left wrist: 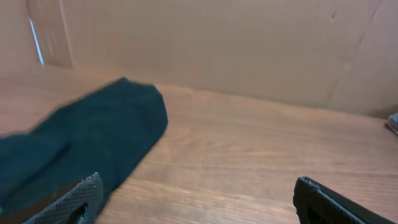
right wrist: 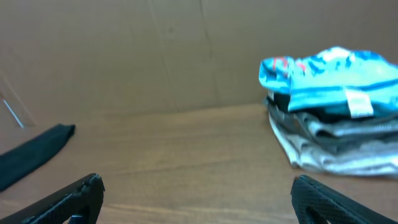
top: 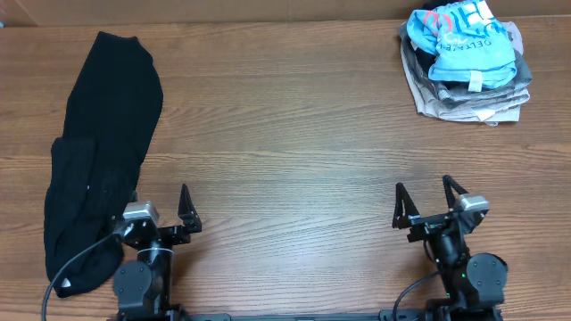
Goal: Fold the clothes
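Lying bunched at the left of the table, the black garment awaits spreading. Left gripper and right gripper are wide and empty, both already moving.

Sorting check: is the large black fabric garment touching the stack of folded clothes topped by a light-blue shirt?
Apart. Overhead view: the black garment lies far left, the stack far right, bare wooden table between them.
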`<state>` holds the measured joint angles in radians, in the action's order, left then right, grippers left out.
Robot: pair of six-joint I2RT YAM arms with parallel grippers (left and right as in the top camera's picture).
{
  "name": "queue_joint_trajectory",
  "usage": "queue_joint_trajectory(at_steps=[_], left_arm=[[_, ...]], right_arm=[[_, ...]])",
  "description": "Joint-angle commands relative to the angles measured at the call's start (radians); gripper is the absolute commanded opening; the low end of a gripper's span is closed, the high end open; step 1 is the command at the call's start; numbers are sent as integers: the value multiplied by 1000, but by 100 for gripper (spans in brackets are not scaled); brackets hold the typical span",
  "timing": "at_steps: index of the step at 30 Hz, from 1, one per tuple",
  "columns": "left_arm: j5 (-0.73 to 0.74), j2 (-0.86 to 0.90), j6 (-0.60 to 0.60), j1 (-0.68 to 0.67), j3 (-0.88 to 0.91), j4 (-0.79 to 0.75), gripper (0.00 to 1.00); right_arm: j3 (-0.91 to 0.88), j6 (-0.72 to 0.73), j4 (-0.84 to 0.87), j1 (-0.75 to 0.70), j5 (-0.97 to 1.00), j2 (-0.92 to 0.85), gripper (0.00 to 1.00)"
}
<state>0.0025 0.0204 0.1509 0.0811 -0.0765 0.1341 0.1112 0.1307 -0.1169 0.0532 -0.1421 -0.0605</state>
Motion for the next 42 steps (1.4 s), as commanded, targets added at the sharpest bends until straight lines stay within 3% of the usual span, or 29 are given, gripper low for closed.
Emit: queue_joint_trajectory(at_steps=[1,6,11,16,19,24,31,39,42], left_arm=[[-36,31,-54,10,-123,34,100],[-32,140,-12,10,-269,61,100],[61,318,7,10,-436,87,100],[173,626,-7,10,-732,282,100],[201,853,-75,10,-941,472,100],[200,1118,-164,10,-1135,666,100],[195,1390,-367,10,-1178,700,100],[-11,1603,-391,11,-1178,588,100],[-208,1664,-391,15,-1178,541,100]], right_arm=[[102,3,-3,2,-6,-68,100],[279,4,-70,2,-10,-251,100],[468,4,-159,2,-55,-438,100],[666,5,-304,2,-100,-640,100],[768,4,-411,2,-112,-769,100],[836,4,-458,2,-150,-912,100],[837,5,-439,2,-167,-1042,100],[837,4,-435,2,-168,-1125,100],[837,5,-435,5,-208,-1157,91]])
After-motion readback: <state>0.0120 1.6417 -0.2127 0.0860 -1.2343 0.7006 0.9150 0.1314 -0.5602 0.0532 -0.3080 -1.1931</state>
